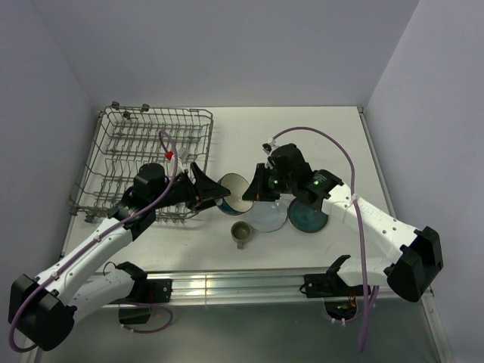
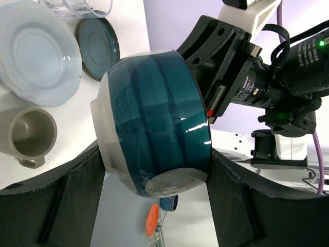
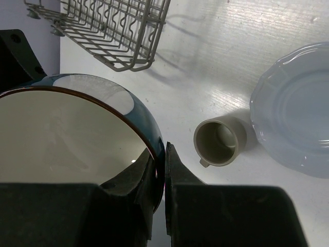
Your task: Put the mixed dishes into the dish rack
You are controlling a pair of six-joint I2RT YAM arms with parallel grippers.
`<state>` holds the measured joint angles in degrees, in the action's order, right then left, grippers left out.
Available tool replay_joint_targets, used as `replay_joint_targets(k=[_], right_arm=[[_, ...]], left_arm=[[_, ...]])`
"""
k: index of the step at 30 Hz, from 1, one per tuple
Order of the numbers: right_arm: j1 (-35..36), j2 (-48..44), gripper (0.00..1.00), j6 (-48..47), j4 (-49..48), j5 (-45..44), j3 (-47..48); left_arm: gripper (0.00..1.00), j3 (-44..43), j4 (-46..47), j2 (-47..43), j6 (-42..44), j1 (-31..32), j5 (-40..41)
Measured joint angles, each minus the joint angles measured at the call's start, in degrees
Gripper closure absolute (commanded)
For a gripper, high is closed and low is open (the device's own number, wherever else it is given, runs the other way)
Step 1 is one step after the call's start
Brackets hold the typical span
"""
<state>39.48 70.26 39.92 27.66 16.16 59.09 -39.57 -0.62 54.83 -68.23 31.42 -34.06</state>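
White bench, pale grey walls on three sides. dish rack sits at the far left of it. Both arms meet mid-bench, just right of the rack's near right corner.

bowl is between the two hands, tilted and outside the rack. Cream inside faces the right arm, teal outside faces the left arm, foot ring faces down towards the bench. It looks clear of the bench.

right hand: jaws nearly together, pinching the bowl's dark rim. One finger is inside the bowl and one outside, clear in the right wrist view.

left hand: jaws spread wide, one on each side of the bowl's body with the teal side wall towards the palm. In the left wrist view both fingers sit right against the bowl's sides. Cannot tell whether they actually clamp it or just bracket it.

Rest of the dishes are on the bench, right of the rack:
- mug stands upright, nearest the arm bases, just below the bowl in the top view.
- pale blue plate lies flat just right of the mug, partly under the right hand.
- dark teal plate lies flat beside the blue one, on its right, under the right forearm.
- tumbler is only seen cropped at the top edge of the left wrist view, next to the two plates.
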Motion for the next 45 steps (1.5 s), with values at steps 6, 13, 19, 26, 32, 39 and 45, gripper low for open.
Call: replay_joint_targets(k=[6, 13, 19, 26, 32, 39, 45], right_arm=[[0.0, 0.1, 0.81, -0.9, -0.5, 0.0, 0.2], [-0.9, 0.1, 0.67, -1.5, -0.9, -1.1, 1.4], [-1.7, 0.1, 0.44, -2.2, -1.1, -1.9, 1.8], [-2.4, 0.0, 0.18, -2.4, -1.0, -2.6, 1.8], [-4.6, -2.7, 0.14, -2.4, 0.1, -3.4, 2.6], [-11.2, -10.2, 0.14, -3.3, 3.0, -4.7, 7.9], [-13.8, -14.8, 0.14, -4.5, 4.6, -5.1, 9.6]], left_arm=[[1.0, 0.0, -1.0, -0.9, 0.3, -0.1, 1.1], [1.0, 0.0, -0.9, -1.0, 0.0, -0.7, 1.0], [1.0, 0.0, -1.0, -1.7, 0.0, -1.0, 0.9], [1.0, -0.3, -3.2, -2.2, 1.2, -1.8, 1.0], [1.0, -4.9, -13.2, -2.2, 6.3, -4.2, 4.4], [1.0, -16.6, -27.8, -1.2, 14.6, -6.3, 16.7], [1.0, -32.9, -40.8, 6.4, 22.3, -6.4, 33.4]])
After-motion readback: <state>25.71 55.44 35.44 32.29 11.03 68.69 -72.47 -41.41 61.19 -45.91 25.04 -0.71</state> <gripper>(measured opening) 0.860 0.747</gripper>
